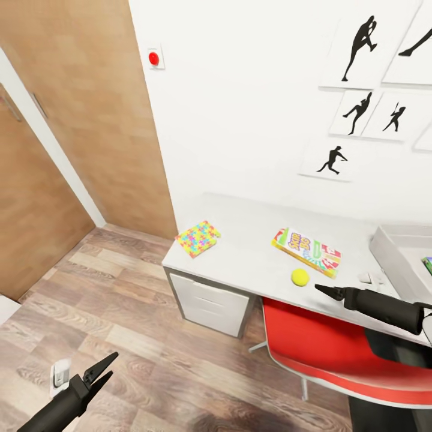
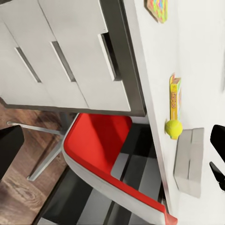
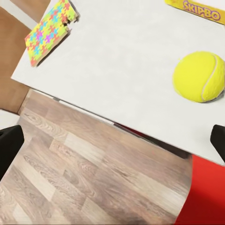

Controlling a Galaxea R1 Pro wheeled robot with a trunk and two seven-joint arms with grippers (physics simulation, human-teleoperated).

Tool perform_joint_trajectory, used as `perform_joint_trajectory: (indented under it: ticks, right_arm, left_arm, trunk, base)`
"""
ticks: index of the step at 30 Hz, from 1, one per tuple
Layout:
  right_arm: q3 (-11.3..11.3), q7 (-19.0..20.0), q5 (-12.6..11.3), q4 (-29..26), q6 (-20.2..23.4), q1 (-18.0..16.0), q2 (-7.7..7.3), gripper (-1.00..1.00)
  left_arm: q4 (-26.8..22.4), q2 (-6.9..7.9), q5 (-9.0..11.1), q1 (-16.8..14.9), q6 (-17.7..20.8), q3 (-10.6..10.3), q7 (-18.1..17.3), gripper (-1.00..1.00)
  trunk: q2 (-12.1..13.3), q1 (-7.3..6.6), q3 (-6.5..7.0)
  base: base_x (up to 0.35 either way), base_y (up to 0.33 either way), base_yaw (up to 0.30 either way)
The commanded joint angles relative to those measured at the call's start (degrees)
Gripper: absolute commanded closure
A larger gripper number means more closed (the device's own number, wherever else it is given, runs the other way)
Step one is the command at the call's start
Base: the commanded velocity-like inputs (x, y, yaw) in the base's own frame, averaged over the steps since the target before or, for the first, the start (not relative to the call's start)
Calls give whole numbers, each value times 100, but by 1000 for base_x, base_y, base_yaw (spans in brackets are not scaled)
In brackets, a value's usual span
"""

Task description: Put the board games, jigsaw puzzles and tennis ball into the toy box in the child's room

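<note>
The table (image 1: 252,225) is a white-topped desk against the wall. At its left end lies a square multicoloured jigsaw puzzle (image 1: 198,238) (image 3: 49,30). The Skip-Bo board game (image 1: 306,251) (image 3: 194,9) lies flat near the middle, with the tennis ball (image 1: 300,276) (image 3: 200,76) just in front of it. The grey toy box (image 1: 393,252) stands at the right end, with something green inside at the picture's edge. My right gripper (image 1: 324,291) (image 3: 112,143) hovers open at the table's front edge, just right of the ball. My left gripper (image 1: 103,369) is open, low over the floor. The bed is out of view.
A red chair (image 1: 336,351) (image 2: 101,140) is tucked under the table beneath my right arm. The white drawer unit (image 1: 210,303) (image 2: 61,56) sits below the table's left end. A small pale object (image 1: 371,278) lies beside the toy box. A wooden door and wood floor are at left.
</note>
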Motion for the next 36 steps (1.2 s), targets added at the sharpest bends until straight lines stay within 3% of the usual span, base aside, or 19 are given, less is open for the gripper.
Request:
perform_joint_trajectory:
  ticks: [1,17,36]
  right_arm:
    - [-5,34,19,-1,28,-4,1,-100]
    - [62,-219,19,-1,20,-6,23,-100]
    - [83,-234,18,-1,42,-15,26,-100]
  left_arm:
    - [-5,0,37,0,43,6,8,-100]
    - [26,0,40,-1,43,6,10,-100]
    - [156,-7,33,-29,36,-6,32,-100]
  trunk:
    - [-9,3,-3]
    - [-9,3,83]
    - [-9,3,214]
  base:
    - [0,0,243]
    - [0,0,249]
    - [0,0,196]
